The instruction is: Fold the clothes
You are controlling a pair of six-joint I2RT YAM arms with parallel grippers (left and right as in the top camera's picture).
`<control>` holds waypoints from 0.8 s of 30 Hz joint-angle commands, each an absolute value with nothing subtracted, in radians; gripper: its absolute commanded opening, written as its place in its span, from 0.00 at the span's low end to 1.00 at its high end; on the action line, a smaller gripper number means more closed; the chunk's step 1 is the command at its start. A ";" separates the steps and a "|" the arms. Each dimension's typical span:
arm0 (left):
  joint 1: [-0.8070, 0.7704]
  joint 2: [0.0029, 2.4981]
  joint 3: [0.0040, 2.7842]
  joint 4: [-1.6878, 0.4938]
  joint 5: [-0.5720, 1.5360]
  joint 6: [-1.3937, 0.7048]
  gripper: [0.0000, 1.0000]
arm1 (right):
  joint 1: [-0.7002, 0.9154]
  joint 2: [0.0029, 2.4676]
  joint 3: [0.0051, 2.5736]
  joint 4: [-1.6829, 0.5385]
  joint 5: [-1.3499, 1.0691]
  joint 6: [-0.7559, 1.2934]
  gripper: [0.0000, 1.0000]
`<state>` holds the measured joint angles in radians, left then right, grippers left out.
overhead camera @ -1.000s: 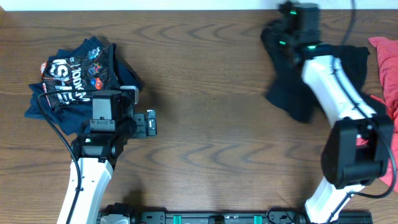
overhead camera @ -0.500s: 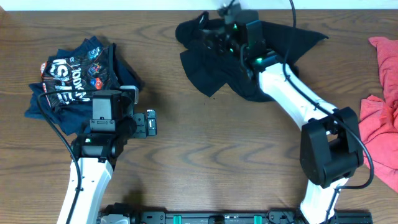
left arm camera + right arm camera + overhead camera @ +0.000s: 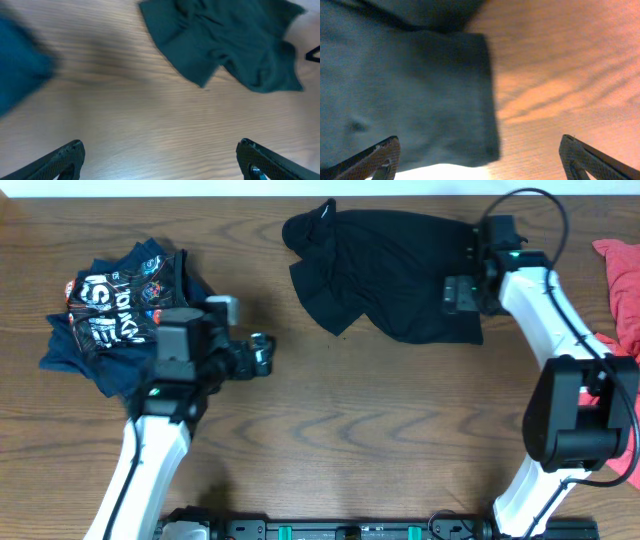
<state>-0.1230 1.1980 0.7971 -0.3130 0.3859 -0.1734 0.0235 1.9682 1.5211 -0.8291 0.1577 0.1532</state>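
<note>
A black T-shirt point(image 3: 385, 275) lies crumpled and partly spread at the back centre of the table. My right gripper point(image 3: 453, 292) hangs open over its right edge and holds nothing. In the right wrist view a hemmed edge of the black shirt point(image 3: 405, 90) lies under the open right gripper point(image 3: 480, 156), with bare wood to the right. My left gripper point(image 3: 262, 355) is open and empty over bare wood, left of and nearer than the shirt. The left wrist view shows the shirt point(image 3: 225, 40) ahead of the wide-open left gripper point(image 3: 160, 159).
A navy printed garment point(image 3: 115, 310) lies bunched at the left, just behind the left arm, and shows as a blur point(image 3: 20, 70) in the left wrist view. A coral-red garment point(image 3: 620, 265) lies at the right edge. The wooden table point(image 3: 350, 430) is bare in the middle.
The right gripper carried the black shirt left, let go of it and drew back to its right edge. The left gripper has moved right, toward the shirt.
</note>
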 commanded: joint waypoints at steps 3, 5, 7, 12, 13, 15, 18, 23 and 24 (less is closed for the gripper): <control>-0.270 1.369 0.809 -0.183 0.435 -0.354 0.98 | -0.064 1.924 1.530 -0.881 0.154 0.209 0.99; -0.337 1.443 0.809 -0.105 0.435 -0.411 0.98 | -0.085 1.913 1.530 -0.899 0.125 0.209 0.99; -0.402 1.522 0.810 -0.012 0.435 -0.469 0.98 | -0.102 1.900 1.530 -0.914 0.110 0.209 0.99; -0.524 1.715 0.836 0.187 0.435 -0.643 0.98 | -0.120 1.851 1.530 -0.949 0.108 0.208 0.99; -0.545 1.755 0.851 0.211 0.435 -0.669 0.98 | -0.121 1.837 1.530 -0.959 0.107 0.208 0.99; -0.577 1.816 0.888 0.230 0.435 -0.700 0.98 | -0.120 1.819 1.530 -0.967 0.107 0.208 0.99; -0.624 1.896 0.964 0.230 0.434 -0.713 0.98 | -0.121 1.788 1.530 -0.980 0.107 0.208 0.99; -0.661 2.006 1.090 0.231 0.424 -0.756 0.98 | -0.121 1.749 1.530 -1.020 0.081 0.208 0.99; -0.665 2.032 1.115 0.232 0.422 -0.781 0.98 | -0.121 1.743 1.530 -1.028 0.077 0.208 0.99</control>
